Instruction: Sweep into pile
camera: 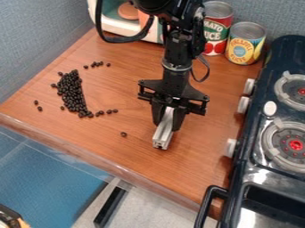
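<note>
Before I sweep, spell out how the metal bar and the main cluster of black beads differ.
The metal bar is one straight silver piece; the bead cluster is many small round black ones. The end effector grips the bar, while the cluster lies loose on the wooden counter.

Wood-grain counter [202, 164] spanned the frame's middle, dark beans [72, 93] lay heaped at left, strays scattered around, red-labelled can [218, 26] and yellow-labelled can [245, 43] stood upright at upper right, white-framed appliance [116, 28] stood at upper left.
</note>
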